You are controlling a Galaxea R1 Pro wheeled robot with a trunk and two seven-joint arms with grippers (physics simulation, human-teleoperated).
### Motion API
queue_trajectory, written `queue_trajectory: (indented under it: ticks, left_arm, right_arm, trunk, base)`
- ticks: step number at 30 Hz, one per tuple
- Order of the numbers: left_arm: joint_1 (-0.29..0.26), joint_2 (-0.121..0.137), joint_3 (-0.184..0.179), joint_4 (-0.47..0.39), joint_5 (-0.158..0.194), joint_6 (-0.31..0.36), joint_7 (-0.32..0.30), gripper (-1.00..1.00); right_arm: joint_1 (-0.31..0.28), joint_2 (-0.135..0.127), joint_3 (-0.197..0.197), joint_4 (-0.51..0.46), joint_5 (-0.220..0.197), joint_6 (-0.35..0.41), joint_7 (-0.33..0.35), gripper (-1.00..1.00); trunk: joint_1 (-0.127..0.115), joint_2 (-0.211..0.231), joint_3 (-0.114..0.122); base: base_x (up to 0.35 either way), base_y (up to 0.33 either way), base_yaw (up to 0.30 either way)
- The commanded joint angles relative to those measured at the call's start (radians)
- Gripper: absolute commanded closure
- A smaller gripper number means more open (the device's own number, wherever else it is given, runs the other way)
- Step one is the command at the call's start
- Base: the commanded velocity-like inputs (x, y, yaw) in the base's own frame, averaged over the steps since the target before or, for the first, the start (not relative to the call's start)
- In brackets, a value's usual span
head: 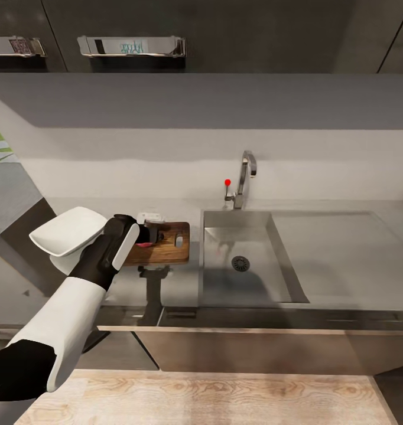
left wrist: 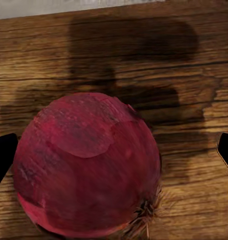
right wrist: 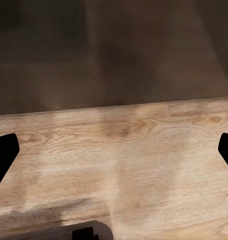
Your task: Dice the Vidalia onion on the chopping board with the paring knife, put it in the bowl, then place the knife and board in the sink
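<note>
On the chopping board (head: 166, 245), left of the sink (head: 243, 260), the onion (left wrist: 86, 165) sits between the spread fingertips of the left tool (head: 147, 233). Wrist view: dark-red skin, root tuft, both tips wide of it, wood grain behind. Whether it rests on the wood or hangs just above, cannot tell; likely being set down for dicing. Sink basin shows bare steel and drain, faucet (head: 244, 177) behind. White bowl (head: 68, 233) is beside the board on the worktop (head: 349, 248), handy for the dice. Right tool (right wrist: 114, 150) is wide, holding nothing, over pale wood floor (head: 225, 401).
</note>
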State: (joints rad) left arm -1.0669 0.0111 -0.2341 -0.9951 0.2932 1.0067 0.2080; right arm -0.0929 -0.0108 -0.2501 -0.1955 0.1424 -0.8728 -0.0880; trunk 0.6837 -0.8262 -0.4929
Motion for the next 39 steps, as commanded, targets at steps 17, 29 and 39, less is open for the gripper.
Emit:
queue_trajectory:
  ticks: [17,29,39]
  left_arm:
    - [-0.001,0.07,-0.002,-0.376,0.009,0.004,0.011,-1.0]
    - [-0.001,0.085,-0.004,-0.371,0.01,0.004,0.011,-1.0]
    - [-0.001,0.083,-0.005,-0.348,0.012,0.005,0.011,-1.0]
  right_arm:
    - [-0.001,0.002,-0.001,0.001,0.011,-0.002,-0.009,-1.0]
    - [-0.001,0.001,-0.001,0.001,0.011,-0.002,-0.007,-1.0]
    - [-0.001,0.0,-0.003,0.001,0.011,-0.002,-0.007,-1.0]
  trunk:
    - [0.0,-0.001,-0.001]
    - [0.0,-0.001,-0.001]
    - [0.0,-0.001,-0.001]
  base:
    - [0.0,0.0,0.0]
    - [-0.227,0.0,0.0]
    - [-0.337,0.0,0.0]
